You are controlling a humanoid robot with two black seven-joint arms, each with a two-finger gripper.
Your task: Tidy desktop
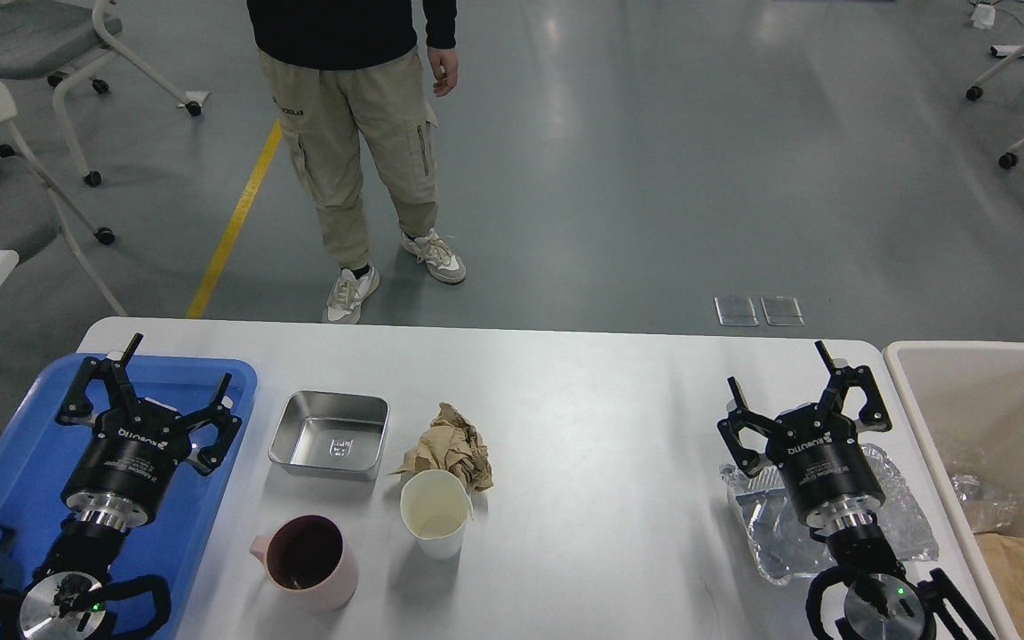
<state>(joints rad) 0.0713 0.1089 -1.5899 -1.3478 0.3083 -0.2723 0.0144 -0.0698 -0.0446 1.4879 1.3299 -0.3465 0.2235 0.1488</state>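
Table [601, 391]: smooth white top, rounded corners, filling lower view. Lying on it: square steel pan [330, 433], crumpled brown paper [452, 446], white paper cup [436, 513], pink mug [306, 562], crinkled clear plastic [903, 524]. Left end effector [176, 366] hovering over blue tray [23, 471], fingers spread, gripping nothing. Right end effector [777, 364] spread, empty, above plastic. Cream bin [921, 373] sitting right.

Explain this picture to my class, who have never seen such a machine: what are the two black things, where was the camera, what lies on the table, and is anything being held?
The camera sits in a robot's head, looking down. The black things are its arms, ending in the left gripper and right gripper, both open and holding nothing. On the white desktop lie a metal tray, crumpled brown paper, a paper cup, a pink mug and crinkled clear plastic. A blue tray is left, a cream bin right.
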